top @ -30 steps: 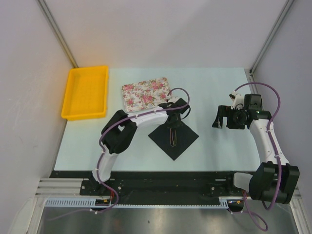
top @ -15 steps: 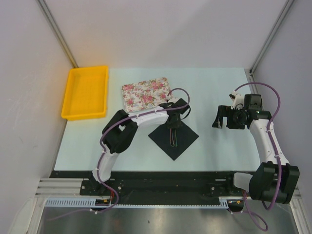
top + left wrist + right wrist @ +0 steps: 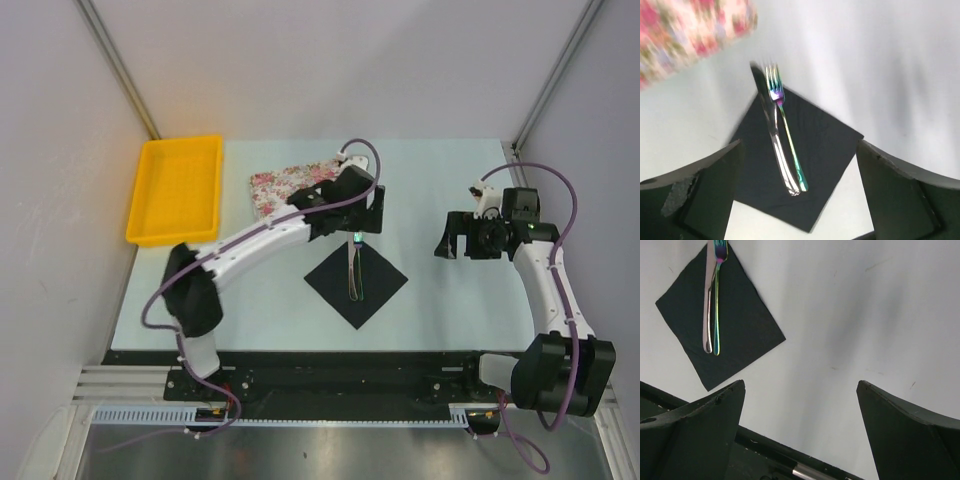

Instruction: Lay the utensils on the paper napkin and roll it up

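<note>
Cutlery point(image 3: 353, 270) of slim metal lies near-to-far on the black paper napkin point(image 3: 380, 281). Your left gripper point(image 3: 358, 225), spread and empty, hovers just beyond its far corner.

Bright, even light glints off the utensils point(image 3: 776, 140); the floral tray point(image 3: 685, 35) is blurred.

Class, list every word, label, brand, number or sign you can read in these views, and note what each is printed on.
None: no readable text appears in any view. The thin black paper napkin, rainbow-coloured metal fork, silvery metal knife, pink-flowered rectangular tray and yellow plastic bin carry no lettering.
</note>
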Controlling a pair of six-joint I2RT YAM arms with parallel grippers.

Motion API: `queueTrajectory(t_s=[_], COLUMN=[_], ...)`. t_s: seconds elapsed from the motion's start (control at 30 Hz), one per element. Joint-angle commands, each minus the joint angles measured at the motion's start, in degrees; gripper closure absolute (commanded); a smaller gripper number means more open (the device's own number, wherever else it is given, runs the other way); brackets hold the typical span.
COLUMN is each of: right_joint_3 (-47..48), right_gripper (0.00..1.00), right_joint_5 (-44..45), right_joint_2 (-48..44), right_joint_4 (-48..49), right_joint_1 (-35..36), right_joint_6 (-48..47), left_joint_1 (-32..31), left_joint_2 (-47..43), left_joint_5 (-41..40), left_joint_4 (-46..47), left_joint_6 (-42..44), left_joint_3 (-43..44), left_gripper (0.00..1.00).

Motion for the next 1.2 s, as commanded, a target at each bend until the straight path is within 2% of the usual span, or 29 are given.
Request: queueTrajectory(t_s=[0.0, 0.13, 0.17, 0.2, 0.27, 0.3, 0.43, 0.53, 0.63, 0.67, 0.8, 0.93, 1.17], right_joint_3=[3.76, 4.12, 4.20, 4.29, 4.03, 3.94, 3.24, 1.66, -0.71, -0.98, -0.10, -0.54, 1.84], right_gripper=[0.00, 0.00, 0.00, 0.00, 0.00, 0.00, 0.00, 0.00, 0.00, 0.00, 0.00, 0.00, 0.00], right_joint_5=[-2.10, -2.37, -2.46, -2.37, -2.89, -3.16, -3.51, -5.79, -8.42, -9.13, -10.89, -13.26, -11.51], right_joint_2=[-0.09, -0.52, -0.52, -0.78, -0.87, -0.87, -0.44, 0.00, 0.53, 0.79, 2.99, 5.71, 7.91], right_joint_4=[1.09, 1.71, 1.97, 2.06, 2.06, 1.89, 2.50, 3.81, 6.27, 6.71, 5.57, 5.67, 4.34], right_joint_1=[0.89, 3.09, 3.62, 4.93, 6.43, 6.96, 12.74, 14.25, 15.66, 15.57, 15.57, 15.57, 14.79], right_joint_6=[-2.25, -2.16, -2.07, -1.72, -1.02, -0.84, 1.35, 3.11, 4.86, 5.39, 5.75, 5.40, 4.78], left_joint_1=[-0.21, 0.05, 0.23, 0.58, 0.58, 0.58, -0.82, -3.63, -5.48, -6.44, -8.91, -12.07, -13.39], left_joint_2=[-15.81, -27.86, -29.96, -32.68, -35.42, -37.96, -41.67, -42.11, -40.28, -39.40, -32.81, -29.11, -26.57], left_joint_5=[-0.14, 2.04, 4.40, 9.91, 14.60, 22.63, 35.16, 34.41, 32.13, 31.68, 30.88, 29.30, 35.45], left_joint_4=[3.90, 11.29, 11.74, 11.13, 9.82, 9.55, 9.11, 11.38, 19.28, 22.52, 25.36, 32.55, 42.84], left_joint_6=[17.58, 27.60, 32.58, 35.15, 40.44, 42.54, 53.95, 58.37, 60.57, 60.67, 64.25, 69.79, 83.42], left_joint_3=[-3.39, -16.29, -17.81, -20.17, -22.73, -26.23, -35.30, -42.33, -49.10, -50.07, -51.22, -54.20, -61.59], left_gripper=[0.00, 0.00, 0.00, 0.00, 0.00, 0.00, 0.00, 0.01, 0.08, 0.12, 0.23, 0.27, 0.34])
